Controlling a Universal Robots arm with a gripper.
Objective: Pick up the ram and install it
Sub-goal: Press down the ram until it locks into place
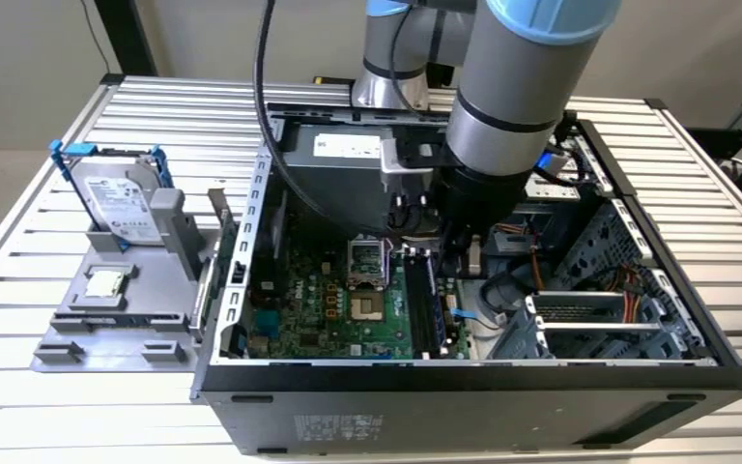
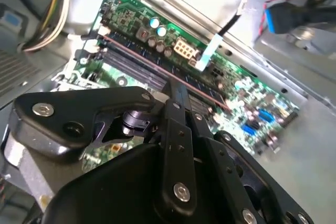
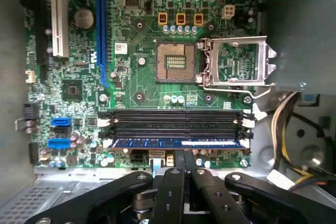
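Note:
The ram [image 3: 173, 142] is a long blue stick standing in the black memory slot nearest the case wall, level with the empty slots [image 3: 173, 121] beside it. In the second wrist view the ram [image 2: 137, 56] shows edge-on as a thin line across the motherboard. My gripper [image 3: 184, 155] is shut, its two black fingers pressed together, with the tips at the middle of the ram's upper edge. The fingers close along the stick's length, not across it. In the exterior view the arm [image 1: 506, 116] reaches down into the open computer case, over the slots [image 1: 425, 309].
The open processor socket [image 3: 176, 61] and its raised metal lid [image 3: 239, 61] lie beyond the slots. Cables [image 3: 294, 124] hang by the case wall. Outside the case, a grey stand [image 1: 113, 329] holds a hard drive with blue rails [image 1: 120, 198] and a small silver chip [image 1: 107, 282].

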